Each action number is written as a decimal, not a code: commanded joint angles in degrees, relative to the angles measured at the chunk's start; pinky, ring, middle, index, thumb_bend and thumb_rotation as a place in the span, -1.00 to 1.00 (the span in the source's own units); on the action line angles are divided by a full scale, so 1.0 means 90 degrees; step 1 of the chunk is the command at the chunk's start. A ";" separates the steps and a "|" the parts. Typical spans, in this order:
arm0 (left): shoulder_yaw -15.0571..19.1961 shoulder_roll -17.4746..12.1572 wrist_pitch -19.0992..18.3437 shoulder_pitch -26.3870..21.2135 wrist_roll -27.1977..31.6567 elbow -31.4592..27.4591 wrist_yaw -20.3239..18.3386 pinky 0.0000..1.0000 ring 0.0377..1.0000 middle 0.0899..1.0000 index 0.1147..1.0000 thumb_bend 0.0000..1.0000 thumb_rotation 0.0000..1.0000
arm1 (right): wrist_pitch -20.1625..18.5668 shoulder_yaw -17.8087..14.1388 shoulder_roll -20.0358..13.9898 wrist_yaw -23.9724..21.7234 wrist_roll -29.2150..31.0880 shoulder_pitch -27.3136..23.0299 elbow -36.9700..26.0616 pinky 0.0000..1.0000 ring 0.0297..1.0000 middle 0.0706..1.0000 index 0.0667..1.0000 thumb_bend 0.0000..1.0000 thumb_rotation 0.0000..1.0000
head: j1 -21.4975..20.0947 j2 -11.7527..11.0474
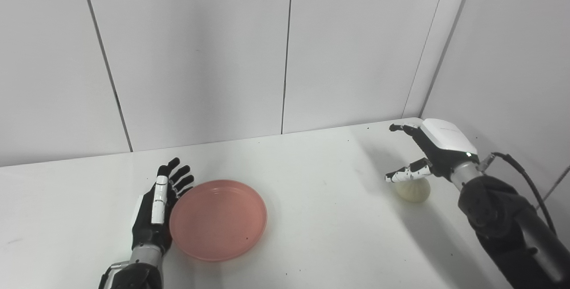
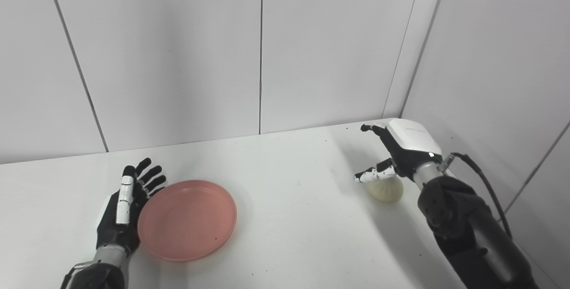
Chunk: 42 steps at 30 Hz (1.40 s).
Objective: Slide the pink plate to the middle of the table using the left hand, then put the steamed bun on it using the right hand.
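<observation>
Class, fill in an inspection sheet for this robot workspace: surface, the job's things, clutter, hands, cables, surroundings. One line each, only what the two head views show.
Surface: white table, a few small dark specks.
Job's things: pink plate empty, left of centre; steamed bun on the table at the right, not on the plate.
Clutter: nothing seen.
Hands: left hand open, fingers straight, against the plate's left rim; right hand open above the bun, not gripping it.
Cables: black cable looping from the right wrist.
Surroundings: grey panelled walls behind and to the right.
</observation>
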<state>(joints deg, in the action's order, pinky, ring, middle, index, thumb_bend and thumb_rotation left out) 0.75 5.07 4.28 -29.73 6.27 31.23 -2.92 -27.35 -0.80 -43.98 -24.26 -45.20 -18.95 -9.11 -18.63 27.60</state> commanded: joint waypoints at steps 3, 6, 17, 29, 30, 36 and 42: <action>-0.0043 0.0011 -0.0130 0.0033 -0.0056 0.0181 -0.0006 0.55 0.64 0.67 0.68 0.32 0.91 | 0.0050 0.0123 -0.0206 -0.0213 -0.0947 -0.0402 0.0366 0.33 0.54 0.62 0.53 1.00 -0.36 | 0.0018 0.0005; -0.0038 0.0016 -0.0135 0.0040 -0.0048 0.0174 -0.0029 0.56 0.64 0.68 0.69 0.32 0.91 | 0.0055 0.0241 -0.0224 -0.0143 -0.1134 -0.0500 0.0678 0.40 0.60 0.64 0.52 1.00 -0.32 | 0.0029 0.0008; -0.0066 0.0035 -0.0193 0.0076 -0.0082 0.0093 0.0006 0.55 0.62 0.65 0.69 0.31 0.93 | 0.0115 0.0689 -0.0295 -0.0002 -0.1078 -0.0964 0.2058 0.33 0.48 0.52 0.49 1.00 -0.18 | 0.0093 0.0033; -0.0085 0.0016 -0.0261 0.0117 -0.0114 -0.0004 0.0010 0.53 0.62 0.65 0.70 0.30 0.93 | 0.0487 0.0550 -0.0304 0.0234 0.0188 -0.1008 0.2784 -0.17 -0.08 0.03 0.47 1.00 -0.12 | 0.0121 0.0101; -0.0083 0.0014 -0.0246 0.0114 -0.0110 0.0014 0.0000 0.53 0.63 0.66 0.71 0.30 0.93 | 0.0533 0.0546 -0.0324 0.0249 0.0292 -0.0994 0.2811 -0.21 -0.14 -0.02 0.46 1.00 -0.12 | 0.0133 0.0107; -0.0073 0.0021 -0.0236 0.0110 -0.0100 0.0033 -0.0011 0.54 0.63 0.66 0.70 0.30 0.93 | 0.0319 0.0845 -0.0509 -0.0229 0.0524 -0.1050 0.2882 -0.31 -0.25 -0.08 0.36 1.00 -0.04 | 0.0141 0.0120; -0.0072 0.0030 -0.0294 0.0107 -0.0084 0.0012 -0.0022 0.55 0.64 0.67 0.71 0.28 0.93 | 0.0076 0.1095 -0.0640 -0.0746 0.0554 -0.1123 0.2819 -0.36 -0.26 -0.10 0.19 1.00 -0.11 | 0.0166 0.0133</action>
<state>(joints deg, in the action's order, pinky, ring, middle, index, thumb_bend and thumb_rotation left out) 0.33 5.06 3.98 -29.43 5.48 30.59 -2.92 -25.60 8.59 -47.91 -29.30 -40.23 -27.99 16.83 -17.23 28.74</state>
